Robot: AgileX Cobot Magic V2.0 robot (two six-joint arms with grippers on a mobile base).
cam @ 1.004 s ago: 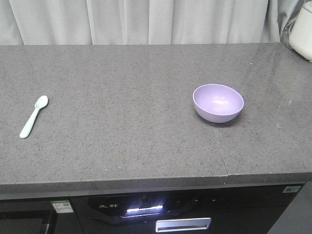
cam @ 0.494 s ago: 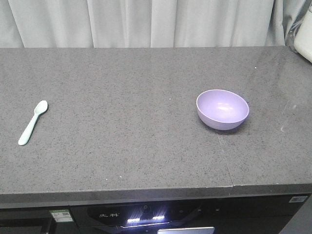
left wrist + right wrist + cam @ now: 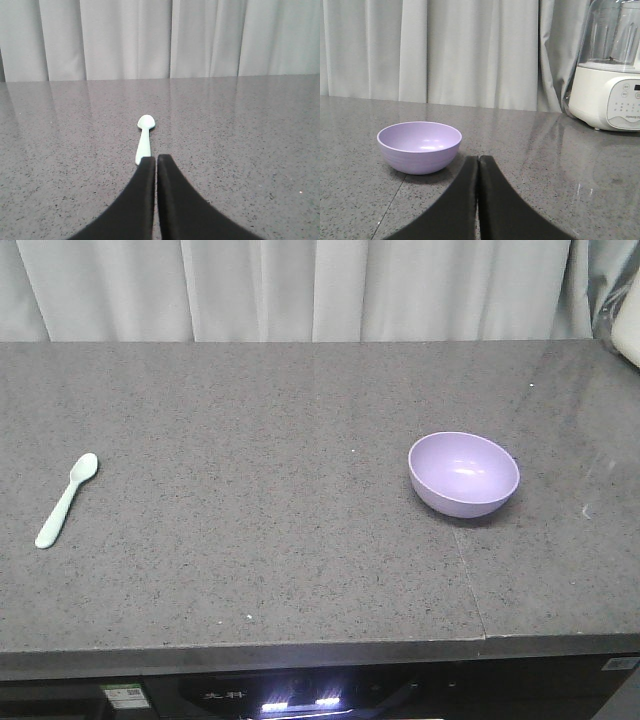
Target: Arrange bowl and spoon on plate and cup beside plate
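Left pincer [image 3: 156,159] and right pincer [image 3: 478,159], tips together, empty, level over counter [image 3: 240,125], in front of spoon [image 3: 144,142] and bowl [image 3: 419,147] respectively.

A speckled grey counter [image 3: 250,540] is seen, backed by a pale pleated curtain [image 3: 300,290]. The slab is crossed by a thin seam [image 3: 467,580] towards its right side. At the far right a white blender [image 3: 611,97] is stood on the counter (clear jar above, button panel on the base). Below the front edge, a dark appliance [image 3: 300,702] is shown with small lights lit and a sticker [image 3: 122,695] at its left.
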